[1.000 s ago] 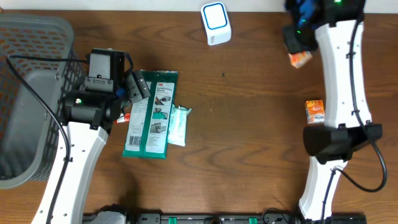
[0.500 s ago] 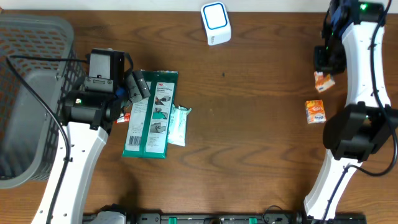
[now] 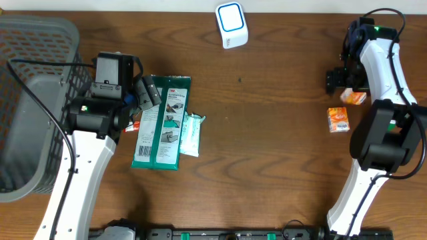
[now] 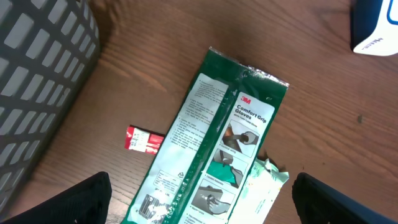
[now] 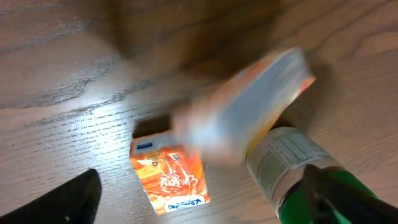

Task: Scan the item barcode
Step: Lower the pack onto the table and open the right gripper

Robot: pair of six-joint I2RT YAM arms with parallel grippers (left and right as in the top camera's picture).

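The scanner (image 3: 231, 25), a white block with a blue face, stands at the back centre of the table. My right gripper (image 3: 341, 81) (image 5: 205, 208) hangs open at the far right. A small orange carton (image 3: 354, 97) (image 5: 249, 118) shows just beyond its fingers, blurred and free of them. A second orange carton (image 3: 339, 119) (image 5: 169, 177) lies flat on the wood close by. Over at the left, my left gripper (image 3: 143, 93) (image 4: 202, 205) is open above a green glove pack (image 3: 163, 120) (image 4: 211, 155) and holds nothing.
A grey basket (image 3: 33, 100) (image 4: 37, 81) fills the left edge. A white wipes pack (image 3: 190, 133) (image 4: 258, 193) and a small red packet (image 3: 132, 125) (image 4: 144, 139) lie beside the green pack. A white bottle with a green cap (image 5: 298, 168) lies by the cartons.
My right arm swung from near the back edge down to the right side with the orange carton, then opened and let it go. The left arm has not moved.
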